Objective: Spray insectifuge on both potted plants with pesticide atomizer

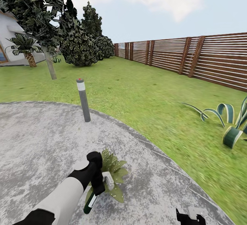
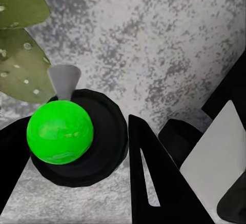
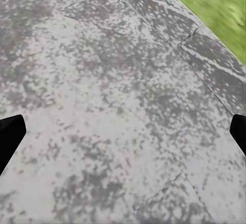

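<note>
My left gripper (image 1: 97, 183) is low over the grey paved patio (image 1: 37, 139) of the garden, shut on the pesticide atomizer (image 1: 90, 201). The atomizer is a dark green bottle with a pale nozzle head (image 1: 108, 180). In the left wrist view its bright green body (image 2: 60, 131) sits in a black collar between the fingers (image 2: 151, 183), and its grey nozzle (image 2: 64, 80) points at speckled leaves (image 2: 23, 65). One potted plant (image 1: 116, 174), a low rosette, stands right beside and under the nozzle. My right gripper (image 1: 190, 217) hangs open over bare paving (image 3: 123, 106).
A grey bollard light (image 1: 83, 99) stands at the patio's far edge. Lawn (image 1: 144, 91) surrounds the paving, with a striped agave (image 1: 233, 129) at right, a slatted wooden fence (image 1: 206, 60) behind it, and trees (image 1: 79, 43), a palm (image 1: 25, 48) and a house (image 1: 6, 36) at left.
</note>
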`<state>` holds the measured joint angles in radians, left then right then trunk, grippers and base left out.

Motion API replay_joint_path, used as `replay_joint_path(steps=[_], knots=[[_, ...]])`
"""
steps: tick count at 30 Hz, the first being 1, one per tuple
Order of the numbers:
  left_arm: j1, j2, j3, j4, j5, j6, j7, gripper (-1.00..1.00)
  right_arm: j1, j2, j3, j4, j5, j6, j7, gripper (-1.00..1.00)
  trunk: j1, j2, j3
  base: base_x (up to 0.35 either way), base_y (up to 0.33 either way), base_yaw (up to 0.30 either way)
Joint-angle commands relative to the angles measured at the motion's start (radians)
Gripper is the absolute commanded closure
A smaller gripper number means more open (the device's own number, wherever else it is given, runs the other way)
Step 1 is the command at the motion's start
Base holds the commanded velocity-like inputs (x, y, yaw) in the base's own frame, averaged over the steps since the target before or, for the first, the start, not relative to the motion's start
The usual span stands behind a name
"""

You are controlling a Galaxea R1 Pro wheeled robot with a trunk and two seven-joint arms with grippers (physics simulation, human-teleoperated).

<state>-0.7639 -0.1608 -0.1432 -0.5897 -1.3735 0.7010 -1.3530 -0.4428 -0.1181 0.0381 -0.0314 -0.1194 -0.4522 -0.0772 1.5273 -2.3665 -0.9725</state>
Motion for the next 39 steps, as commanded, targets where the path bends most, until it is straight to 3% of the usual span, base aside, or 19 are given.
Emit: replay_joint_path(steps=[1,5,10,14,21,39], knots=[[-0.002,-0.003,-0.003,-0.006,-0.004,0.013,-0.008,1.00,-0.001,0.000,0.005,0.001,-0.009,-0.003,0.001,-1.00,0.000,0.000,-0.001,0.000,0.000,0.000],[-0.020,-0.011,-0.004,-0.042,-0.001,0.018,-0.019,1.00,-0.001,0.000,0.005,0.000,-0.009,-0.003,0.001,-1.00,0.000,0.000,-0.001,0.000,0.000,0.000],[-0.026,-0.010,-0.003,-0.097,-0.009,0.017,-0.102,1.00,-0.001,0.000,0.005,0.000,-0.009,-0.003,0.001,-1.00,0.000,0.000,-0.001,0.000,0.000,0.000],[-0.013,-0.006,-0.004,-0.089,-0.012,0.008,-0.105,1.00,-0.001,0.000,0.005,0.000,-0.009,-0.003,0.001,-1.00,0.000,0.000,-0.001,0.000,0.000,0.000],[0.063,-0.001,-0.007,-0.088,-0.013,0.001,-0.100,1.00,-0.001,0.000,0.005,0.001,-0.009,-0.003,0.001,-1.00,0.000,0.000,-0.001,0.000,0.000,0.000],[0.031,-0.002,-0.005,-0.099,-0.015,0.013,-0.099,1.00,-0.001,0.000,0.005,0.000,-0.009,-0.003,0.001,-1.00,0.000,0.000,-0.001,0.000,0.000,-0.018]])
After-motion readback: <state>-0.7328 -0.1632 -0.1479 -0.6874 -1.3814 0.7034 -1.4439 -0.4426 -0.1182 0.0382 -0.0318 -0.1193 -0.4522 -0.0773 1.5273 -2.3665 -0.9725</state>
